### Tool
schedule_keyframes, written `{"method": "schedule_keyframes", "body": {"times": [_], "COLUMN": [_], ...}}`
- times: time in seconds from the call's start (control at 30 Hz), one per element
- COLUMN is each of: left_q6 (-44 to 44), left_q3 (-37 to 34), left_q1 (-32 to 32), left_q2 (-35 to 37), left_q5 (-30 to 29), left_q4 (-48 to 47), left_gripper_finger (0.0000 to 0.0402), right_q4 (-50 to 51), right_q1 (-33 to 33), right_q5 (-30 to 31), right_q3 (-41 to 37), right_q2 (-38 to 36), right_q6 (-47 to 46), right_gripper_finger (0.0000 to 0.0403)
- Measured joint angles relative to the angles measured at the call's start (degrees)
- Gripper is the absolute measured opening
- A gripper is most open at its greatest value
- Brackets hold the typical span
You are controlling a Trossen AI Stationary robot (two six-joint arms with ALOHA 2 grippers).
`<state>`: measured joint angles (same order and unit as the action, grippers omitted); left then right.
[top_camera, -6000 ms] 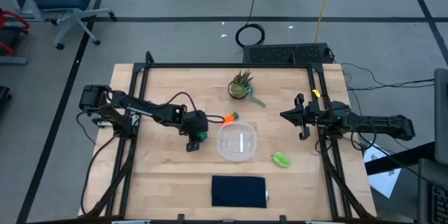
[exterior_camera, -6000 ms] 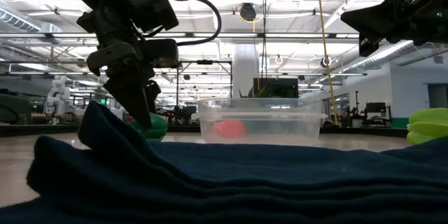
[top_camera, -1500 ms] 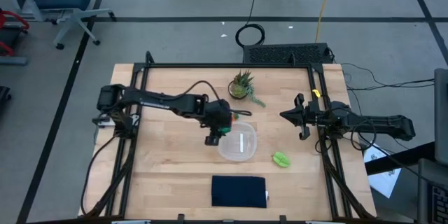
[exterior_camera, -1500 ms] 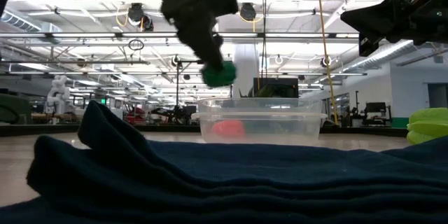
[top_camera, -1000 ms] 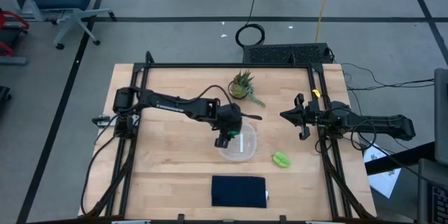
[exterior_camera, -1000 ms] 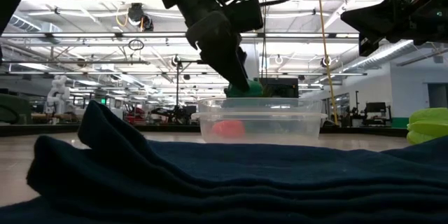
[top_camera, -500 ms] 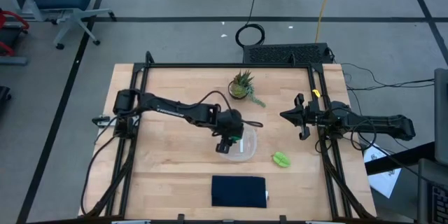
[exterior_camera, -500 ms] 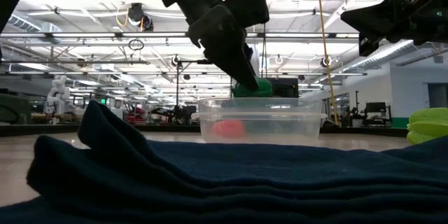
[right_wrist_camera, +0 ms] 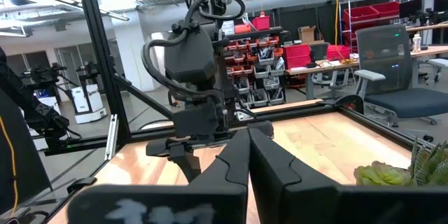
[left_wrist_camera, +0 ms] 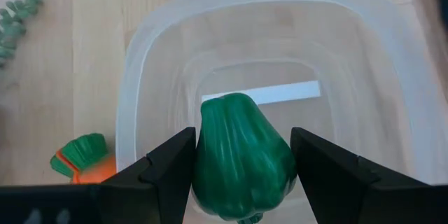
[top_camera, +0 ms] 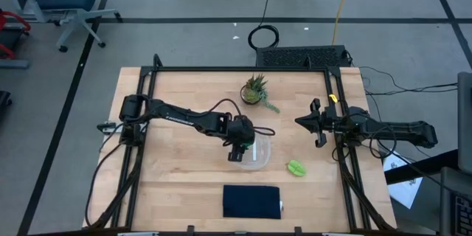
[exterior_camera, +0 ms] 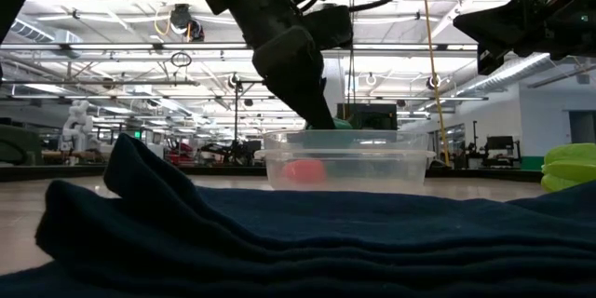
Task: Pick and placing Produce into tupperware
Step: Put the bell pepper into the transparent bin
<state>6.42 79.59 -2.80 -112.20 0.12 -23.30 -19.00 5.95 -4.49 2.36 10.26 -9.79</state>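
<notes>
Left claw [left_wrist_camera: 241,171] grasps dark green lump [left_wrist_camera: 241,157] over clear tupperware [left_wrist_camera: 140,112]; carrot [left_wrist_camera: 82,159] just outside. Right claw [right_wrist_camera: 248,147] clenched, surface's right edge.

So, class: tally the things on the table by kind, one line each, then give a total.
Produce pieces: 3, namely green pepper in the left pincer, carrot, star fruit
Clear containers: 1
Potted plants: 1
Dark cloths: 1
Total: 6
</notes>
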Motion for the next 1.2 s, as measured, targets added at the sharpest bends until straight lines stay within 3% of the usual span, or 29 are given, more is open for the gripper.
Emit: {"method": "schedule_keyframes", "body": {"times": [1.2], "left_q6": [-0.7], "left_q3": [0.0], "left_q1": [-0.6], "left_q2": [-4.8], "left_q5": [-1.7], "left_q4": [0.3], "left_gripper_finger": [0.0230], "right_q4": [0.0], "right_q1": [0.0], "right_q5": [0.0], "right_q3": [0.0], "right_q2": [0.8], "right_q6": [0.0], "right_gripper_finger": [0.0000]}}
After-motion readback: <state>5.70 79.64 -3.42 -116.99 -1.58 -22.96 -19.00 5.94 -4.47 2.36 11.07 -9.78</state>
